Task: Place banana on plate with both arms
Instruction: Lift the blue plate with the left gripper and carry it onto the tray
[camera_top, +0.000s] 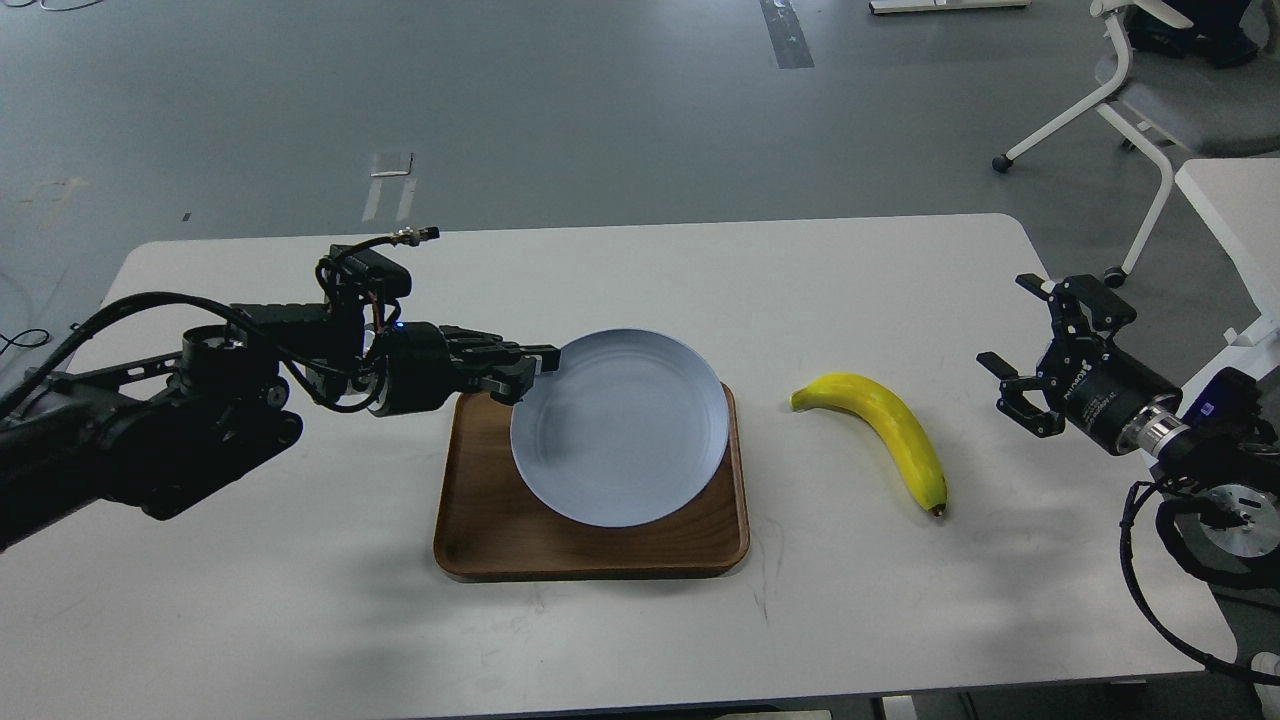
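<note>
On the white table (300, 620) a wooden tray (500, 530) lies under the blue-grey plate (620, 440), held in the air and bare. The left gripper (535, 372) pinches the plate's left edge. The banana (885, 430) lies on the table right of the tray, untouched. The right gripper (1012, 345) hangs wide open beside it; picking and placing remain.

The plate (620, 440) hides most of the tray (500, 530) floor and its far right corner, while the left gripper (535, 372) covers the tray's far left corner and the plate's left rim; its fingers (515, 385) pinch that rim. Both arms run out at the picture's sides, the surface (300, 620) at the bottom edge, and a chair (1150, 100) at the top right.
</note>
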